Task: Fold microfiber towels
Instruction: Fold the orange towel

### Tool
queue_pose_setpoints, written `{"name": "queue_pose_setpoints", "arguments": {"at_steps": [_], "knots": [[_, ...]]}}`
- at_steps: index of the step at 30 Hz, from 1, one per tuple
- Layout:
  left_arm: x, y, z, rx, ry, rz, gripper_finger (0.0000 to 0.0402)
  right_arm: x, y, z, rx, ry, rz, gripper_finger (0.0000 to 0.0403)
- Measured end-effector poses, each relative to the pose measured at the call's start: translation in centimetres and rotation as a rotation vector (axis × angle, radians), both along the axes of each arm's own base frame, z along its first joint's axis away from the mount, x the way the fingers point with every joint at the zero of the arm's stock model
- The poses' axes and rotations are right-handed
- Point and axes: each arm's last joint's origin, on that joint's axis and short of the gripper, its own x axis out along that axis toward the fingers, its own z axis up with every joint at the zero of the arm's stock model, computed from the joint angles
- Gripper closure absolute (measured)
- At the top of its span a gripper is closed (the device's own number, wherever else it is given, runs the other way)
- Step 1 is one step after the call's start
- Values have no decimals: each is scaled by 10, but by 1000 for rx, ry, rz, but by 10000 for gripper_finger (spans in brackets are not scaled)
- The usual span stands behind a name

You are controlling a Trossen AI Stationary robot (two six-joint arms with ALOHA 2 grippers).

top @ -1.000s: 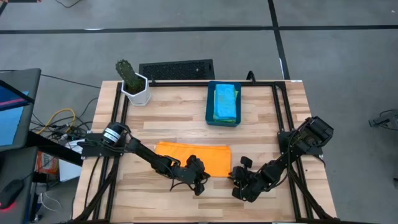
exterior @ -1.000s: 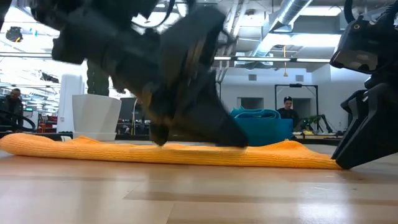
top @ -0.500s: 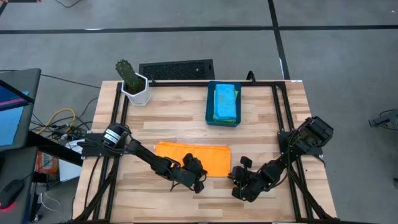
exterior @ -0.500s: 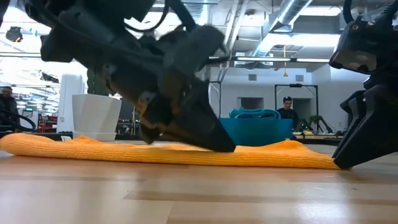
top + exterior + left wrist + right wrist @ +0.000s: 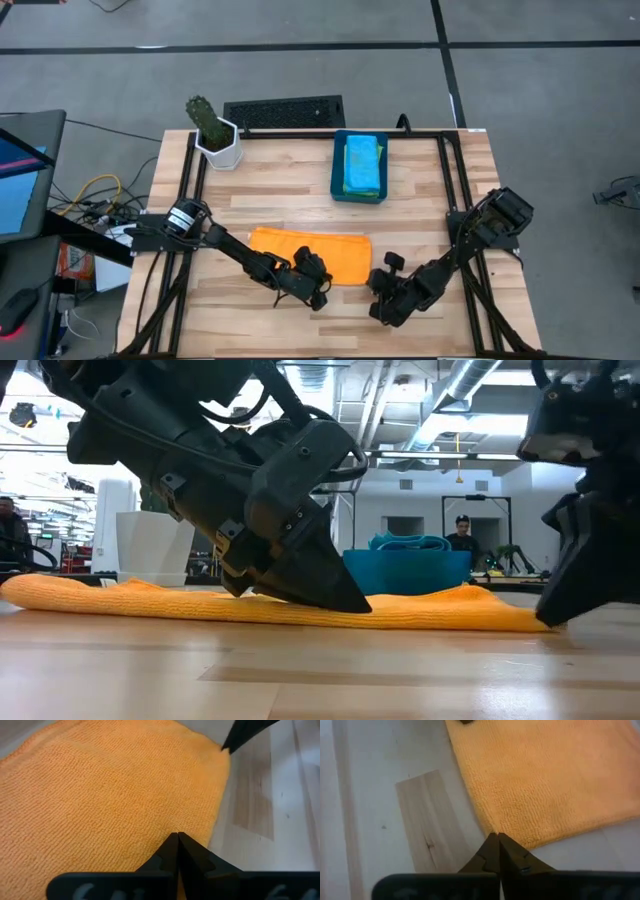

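An orange microfiber towel (image 5: 305, 252) lies flat on the wooden table, near its front edge. My left gripper (image 5: 176, 836) is shut, its tips down on the towel's top close to the near edge (image 5: 355, 605). My right gripper (image 5: 496, 836) is shut at the towel's near right corner (image 5: 368, 281). Folded green and light blue towels lie in the dark blue bin (image 5: 359, 166) at the back. My left gripper rests its shut fingertips on the towel's top (image 5: 165, 827), a little in from the near edge, slanting down from the table's left. Whether any cloth is caught between them, I cannot tell. The towel lies flat under them. My right gripper pinches the towel's near right corner (image 5: 492, 829) at its fingertips, slanting down from the table's right. How many layers, I cannot tell. The corner stays low at the table (image 5: 535, 622), and the rest of the towel lies flat.
A cactus in a white pot (image 5: 215, 135) stands at the back left, and a black keyboard (image 5: 284, 112) lies beyond the table's far edge. Bare wood lies left and right of the towel. People show in the room behind (image 5: 462, 532).
My left gripper has sunk a little and tipped, and its shut tips have come down on the towel. My right gripper has shut at the towel's near right corner and shifted slightly toward the towel. The towel has stayed flat.
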Motion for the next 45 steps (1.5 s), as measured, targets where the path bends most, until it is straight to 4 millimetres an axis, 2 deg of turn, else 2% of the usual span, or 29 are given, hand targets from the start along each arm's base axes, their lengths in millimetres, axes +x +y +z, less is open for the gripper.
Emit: {"name": "queue_pose_setpoints", "arguments": {"at_steps": [5,9,19,22,26,33,38,42,45], "knots": [[0,0,0,2,3,0,401,10,9,18,-52,-4,53,382],[0,0,0,5,4,2,401,21,14,33,-112,-32,129,393],[-1,0,3,-5,8,-16,401,53,-7,46,-204,-68,174,381],[-3,1,13,-16,12,-36,401,60,-13,48,-211,-80,197,389],[-9,2,40,-55,32,-83,401,63,-15,49,-195,-85,213,390],[-40,1,68,-31,194,-107,401,63,-15,49,-199,-82,222,388],[-45,-14,53,51,183,-41,401,65,-13,51,-218,-102,260,389],[-47,-19,30,62,239,-8,401,70,-16,53,-234,-119,303,388],[-45,-20,21,56,257,-9,401,76,-20,54,-251,-129,344,391]]}}
